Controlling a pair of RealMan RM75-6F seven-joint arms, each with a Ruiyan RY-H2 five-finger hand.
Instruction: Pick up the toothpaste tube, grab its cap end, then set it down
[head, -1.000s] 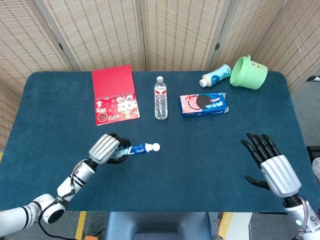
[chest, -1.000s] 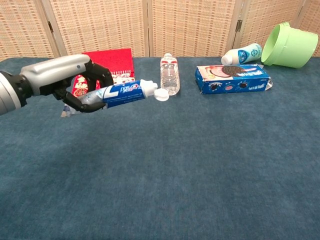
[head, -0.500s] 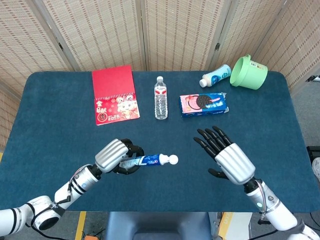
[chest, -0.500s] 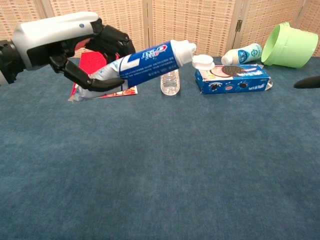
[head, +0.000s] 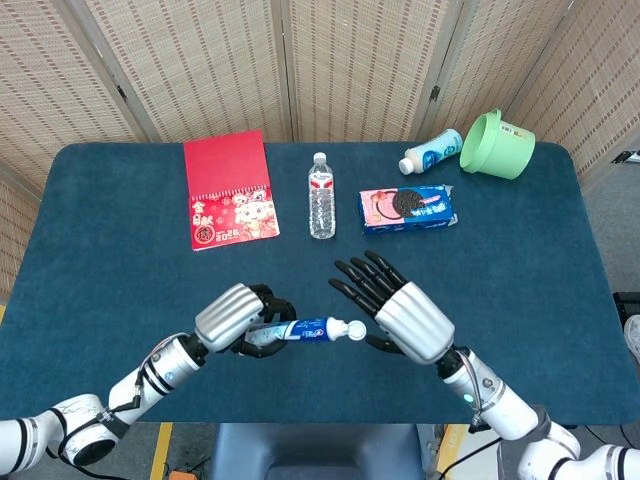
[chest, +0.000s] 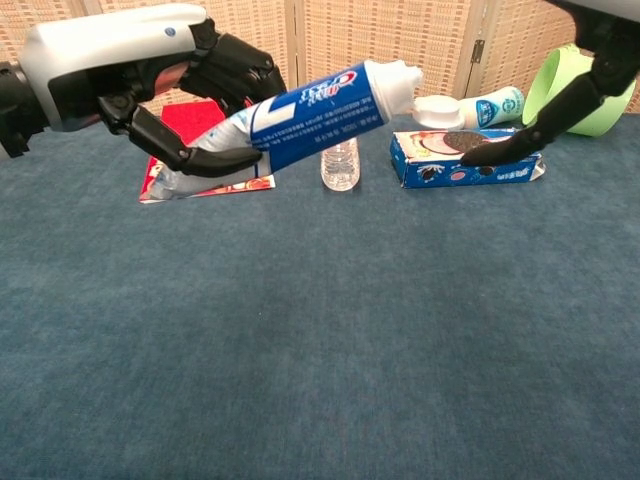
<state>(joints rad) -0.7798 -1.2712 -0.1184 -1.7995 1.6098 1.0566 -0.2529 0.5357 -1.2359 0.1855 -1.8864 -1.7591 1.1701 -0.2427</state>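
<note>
My left hand (head: 238, 316) (chest: 150, 70) grips the tail half of the blue and white toothpaste tube (head: 308, 329) (chest: 310, 112) and holds it above the table, cap pointing right. The white cap (head: 355, 331) (chest: 436, 109) sticks out free. My right hand (head: 400, 312) (chest: 590, 55) hovers just right of the cap with its fingers spread, holding nothing; one fingertip lies under and beside the cap, and I cannot tell if it touches.
A red calendar (head: 229, 190), a water bottle (head: 321, 197), a blue biscuit box (head: 407, 207), a white lying bottle (head: 432, 151) and a tipped green cup (head: 497, 143) line the far half of the blue table (head: 120, 270).
My right hand has swept in from the right edge to the cap end. My left hand has carried the tube a little right and nearer me.
</note>
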